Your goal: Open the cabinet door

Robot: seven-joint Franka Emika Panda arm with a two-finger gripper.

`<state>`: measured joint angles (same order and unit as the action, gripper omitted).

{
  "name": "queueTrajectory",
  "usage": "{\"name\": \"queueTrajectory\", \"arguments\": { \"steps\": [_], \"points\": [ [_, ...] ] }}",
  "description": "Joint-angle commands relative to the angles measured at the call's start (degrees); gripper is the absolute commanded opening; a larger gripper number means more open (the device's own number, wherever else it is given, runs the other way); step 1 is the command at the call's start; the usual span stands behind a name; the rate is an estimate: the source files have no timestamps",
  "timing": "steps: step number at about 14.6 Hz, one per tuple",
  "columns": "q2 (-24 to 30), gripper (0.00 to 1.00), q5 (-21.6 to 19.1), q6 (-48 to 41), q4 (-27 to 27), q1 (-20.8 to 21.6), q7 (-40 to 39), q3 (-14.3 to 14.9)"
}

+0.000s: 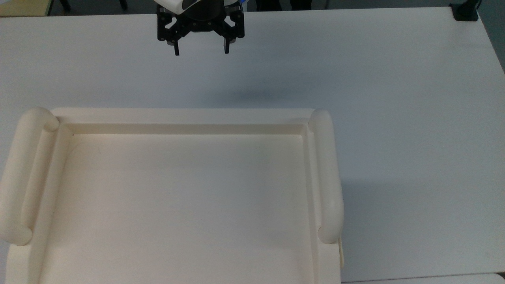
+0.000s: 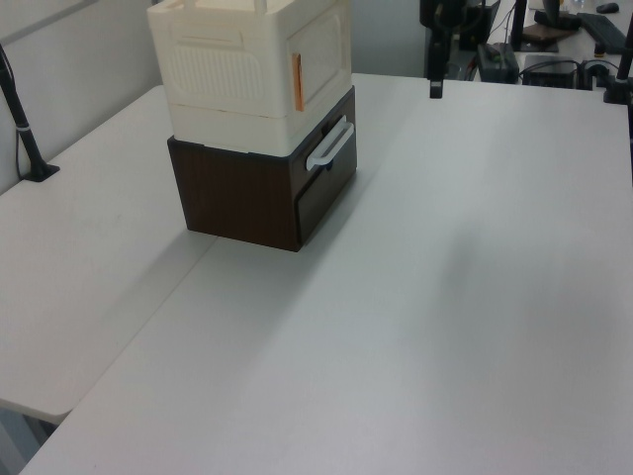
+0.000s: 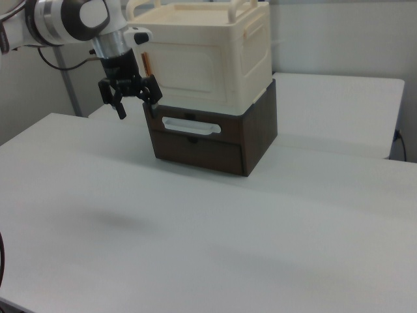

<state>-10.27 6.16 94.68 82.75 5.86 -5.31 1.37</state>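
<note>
Your end effector [image 1: 200, 51] hangs w/ fingers spread wide, empty, above the tabletop [image 1: 394, 118]. Cabinet [image 3: 202, 59] sits atop a dark drawer unit [image 3: 215, 140], far-left in the left view; cabinet door [image 3: 186, 66] shut.

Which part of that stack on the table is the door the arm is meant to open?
Find the dark brown drawer box on the white table; the cream cabinet sits on top of it. The door is the flat recessed panel on the cabinet's front, just above the drawer's white handle, unlike the ribbed side wall.
</note>
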Motion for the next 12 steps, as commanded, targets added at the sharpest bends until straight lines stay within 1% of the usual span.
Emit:
{"name": "queueTrajectory", "arguments": {
  "steps": [1,4,5,7,10,12],
  "points": [
    [-0.3,1.00,1.0,5.8,-2.0,2.7,6.2,0.3],
    [-1.5,1.00,1.3,13.7,-2.3,4.7,12.0,0.4],
    [-1.6,1.00,2.0,15.9,-2.3,4.9,13.5,0.4],
    [-1.9,1.00,2.2,18.5,-3.6,5.0,14.5,0.3],
    [-5.5,1.00,2.3,24.2,-7.1,5.0,19.1,0.4],
    [-8.1,1.00,2.9,27.8,-8.0,5.0,20.9,0.5]
  ]
}}
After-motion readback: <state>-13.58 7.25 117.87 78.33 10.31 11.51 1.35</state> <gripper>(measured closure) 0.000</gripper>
